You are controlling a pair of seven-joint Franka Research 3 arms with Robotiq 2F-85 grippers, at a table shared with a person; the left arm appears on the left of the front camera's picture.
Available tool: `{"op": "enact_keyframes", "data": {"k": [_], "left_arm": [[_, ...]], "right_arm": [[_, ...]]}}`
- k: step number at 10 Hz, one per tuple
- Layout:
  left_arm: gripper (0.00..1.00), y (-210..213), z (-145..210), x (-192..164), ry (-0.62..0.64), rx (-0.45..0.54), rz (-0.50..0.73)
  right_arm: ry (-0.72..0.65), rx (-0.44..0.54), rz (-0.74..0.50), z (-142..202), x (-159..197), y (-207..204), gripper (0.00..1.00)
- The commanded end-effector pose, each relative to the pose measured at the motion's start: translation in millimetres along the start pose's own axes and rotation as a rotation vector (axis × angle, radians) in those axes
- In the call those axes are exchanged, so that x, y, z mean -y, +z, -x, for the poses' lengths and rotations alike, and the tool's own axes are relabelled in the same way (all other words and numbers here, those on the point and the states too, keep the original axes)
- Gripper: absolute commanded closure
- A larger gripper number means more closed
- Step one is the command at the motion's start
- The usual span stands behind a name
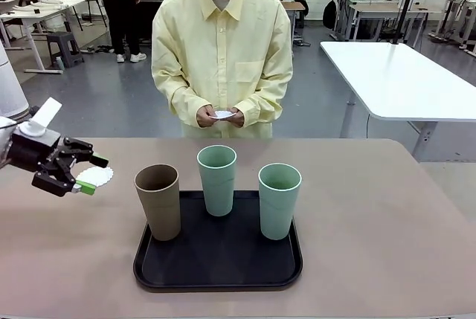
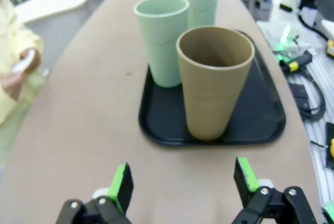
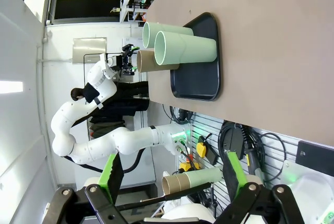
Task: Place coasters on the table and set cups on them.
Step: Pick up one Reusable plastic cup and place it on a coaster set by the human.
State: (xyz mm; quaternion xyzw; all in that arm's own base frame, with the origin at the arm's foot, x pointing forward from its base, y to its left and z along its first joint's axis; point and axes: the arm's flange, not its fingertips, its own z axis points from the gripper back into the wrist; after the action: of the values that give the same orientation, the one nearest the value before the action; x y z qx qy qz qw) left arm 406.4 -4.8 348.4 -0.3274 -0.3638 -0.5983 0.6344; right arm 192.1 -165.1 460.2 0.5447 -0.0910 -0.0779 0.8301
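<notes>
A tan-brown cup [image 1: 158,201] and two sage green cups [image 1: 216,179] [image 1: 280,200] stand upright on a black tray [image 1: 217,263]. One white lacy coaster [image 1: 105,177] lies on the table [image 1: 387,215] left of the tray. My left gripper [image 1: 93,175] hovers over that coaster's near side, open and empty, pointing at the tan cup [image 2: 216,83]. Its green fingertips [image 2: 121,182] stand wide apart with bare table between them. The person's hands hold more white coasters [image 1: 223,115] at the far edge. My right gripper [image 3: 173,174] is open and empty, off the table's side.
The tray [image 2: 261,125] sits near the table's front edge, at the middle. Bare tabletop lies to its left and right. The person stands close behind the far edge. A white table [image 1: 401,81] stands at the back right.
</notes>
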Motion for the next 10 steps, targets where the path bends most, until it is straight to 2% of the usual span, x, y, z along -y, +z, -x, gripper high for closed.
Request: {"op": "enact_keyframes", "data": {"k": [1, 3, 5, 10], "left_arm": [[0.00, -11, 13, 3, -0.022, 0.072, 0.029], [0.00, -12, 30, 5, -0.021, 0.154, 0.111], [0.00, -19, 45, 6, -0.027, 0.211, 0.130], [0.00, -55, 48, -12, 0.005, 0.249, 0.154]], "right_arm": [[0.017, 0.004, -0.014, -2, 1, 1, 0.00], [0.017, 0.004, -0.014, -2, 1, 1, 0.00], [0.017, 0.004, -0.014, -2, 1, 1, 0.00], [0.017, 0.004, -0.014, -2, 1, 1, 0.00]]}}
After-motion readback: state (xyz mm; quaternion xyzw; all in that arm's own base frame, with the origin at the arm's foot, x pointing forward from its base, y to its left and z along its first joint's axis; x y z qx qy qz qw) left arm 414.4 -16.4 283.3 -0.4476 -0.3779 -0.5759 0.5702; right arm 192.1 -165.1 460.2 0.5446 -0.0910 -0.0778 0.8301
